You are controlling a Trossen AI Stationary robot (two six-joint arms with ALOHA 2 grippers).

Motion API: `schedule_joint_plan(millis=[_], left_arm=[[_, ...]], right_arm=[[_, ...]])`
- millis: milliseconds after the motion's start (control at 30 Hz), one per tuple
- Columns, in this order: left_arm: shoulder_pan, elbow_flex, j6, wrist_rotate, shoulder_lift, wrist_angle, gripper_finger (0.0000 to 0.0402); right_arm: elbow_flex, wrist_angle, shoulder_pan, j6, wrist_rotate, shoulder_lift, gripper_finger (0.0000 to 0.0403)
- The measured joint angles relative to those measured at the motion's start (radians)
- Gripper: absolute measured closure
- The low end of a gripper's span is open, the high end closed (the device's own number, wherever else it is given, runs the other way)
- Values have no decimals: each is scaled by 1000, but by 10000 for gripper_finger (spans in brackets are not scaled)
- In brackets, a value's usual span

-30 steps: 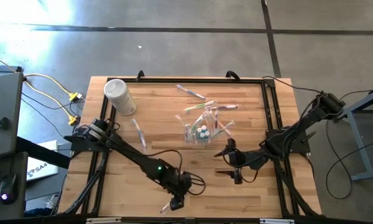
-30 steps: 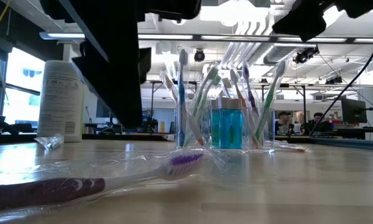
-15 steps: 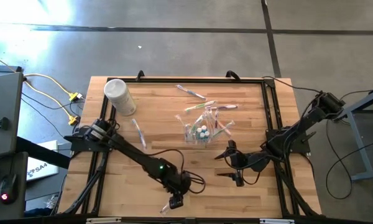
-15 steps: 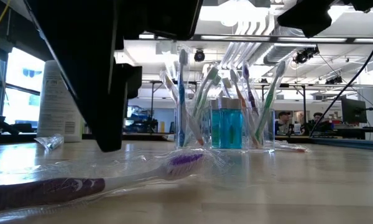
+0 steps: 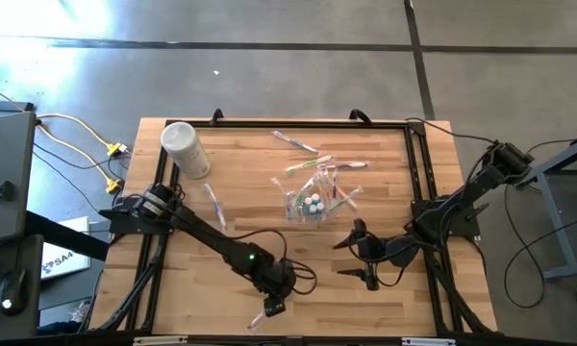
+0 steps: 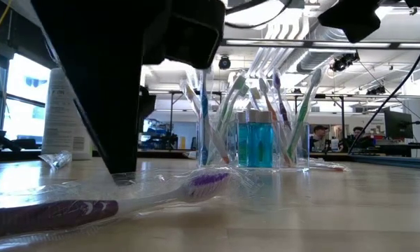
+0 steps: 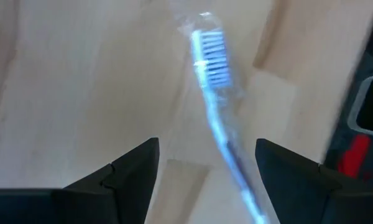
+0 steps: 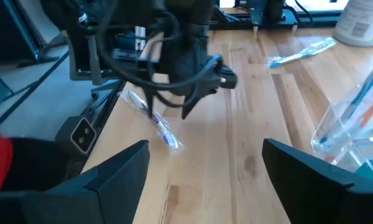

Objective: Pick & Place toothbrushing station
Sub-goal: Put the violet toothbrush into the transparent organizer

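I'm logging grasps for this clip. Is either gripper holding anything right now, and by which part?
Nothing is held. The left gripper is open above a wrapped toothbrush, straddling its handle; the right gripper waits open and empty.

One table [image 5: 250, 173] is seen, with two dark arms over it. Two grippers are counted: the left gripper [image 5: 273, 308] at six o'clock and the right gripper [image 5: 347, 258] at four o'clock. One toothbrushing station [image 5: 313, 204] is found near the table's middle; the toothbrushes standing in it are too crowded to be counted exactly. One white tub [image 5: 185, 149] is placed at ten o'clock. Five loose wrapped toothbrushes are made out: one toothbrush [image 5: 295, 143] at twelve o'clock, a second toothbrush [image 5: 212, 205] at nine o'clock, a third toothbrush [image 5: 262, 315] at six o'clock, and two more just behind the station.
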Motion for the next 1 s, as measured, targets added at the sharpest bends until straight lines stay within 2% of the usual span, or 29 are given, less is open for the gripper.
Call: schedule_joint_plan(millis=[333, 500, 567, 667, 833, 1000], left_arm=[[-27, 5, -94, -32, 72, 88, 142], [-39, 9, -140, -96, 98, 6, 152], [-41, 9, -157, -108, 102, -30, 174], [-38, 8, -168, -106, 121, -58, 230], [-37, 3, -145, -121, 122, -78, 372], [-40, 2, -147, -150, 122, -72, 394]], right_arm=[[0, 0, 15, 82, -67, 4, 97], [0, 14, 36, 101, -68, 4, 97], [0, 29, 43, 100, -67, 4, 97], [0, 42, 47, 100, -68, 4, 97], [0, 43, 47, 114, -67, 4, 97], [0, 43, 46, 115, -66, 4, 97]])
